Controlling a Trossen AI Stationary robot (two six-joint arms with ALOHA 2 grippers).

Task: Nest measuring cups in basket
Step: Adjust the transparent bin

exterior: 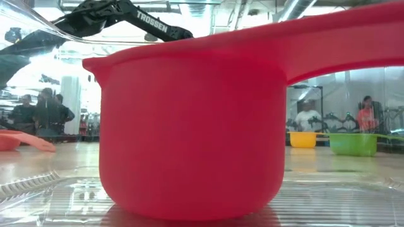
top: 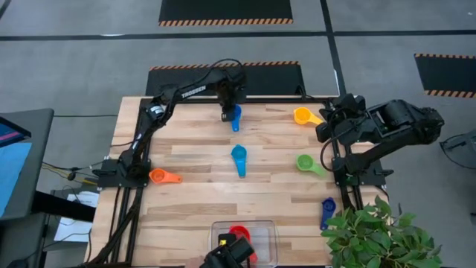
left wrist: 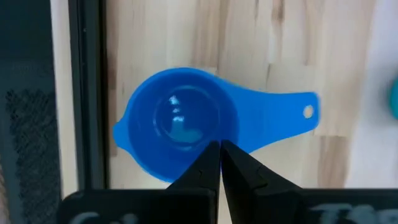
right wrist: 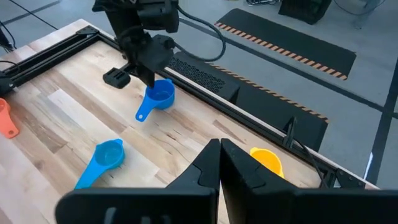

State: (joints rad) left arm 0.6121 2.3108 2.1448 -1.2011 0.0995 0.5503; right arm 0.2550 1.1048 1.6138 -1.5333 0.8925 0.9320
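Observation:
A blue measuring cup [top: 236,117] stands upright on the table by the far edge, its handle toward the near side. My left gripper [top: 228,112] is shut and points down just over that cup's rim [left wrist: 186,171]. A red cup [top: 239,232] sits in the clear basket [top: 266,231] at the near edge. A light blue cup [top: 239,157] lies mid-table, with an orange one [top: 161,176] at the left. Yellow [top: 302,115], green [top: 306,161] and dark blue [top: 328,209] cups lie at the right. My right gripper [right wrist: 219,155] waits shut, raised over the right side. My left gripper's shut fingertips [left wrist: 219,152] stand over the near part of the blue cup's rim, coming from above. Whether they touch the rim I cannot tell. The cup rests with its base on the table.
A black frame rail [left wrist: 87,93] runs along the far edge right behind the blue cup. A potted plant [top: 375,234] stands at the near right corner. Bare wood lies between the cups. People stand in the room beyond the table [exterior: 38,113].

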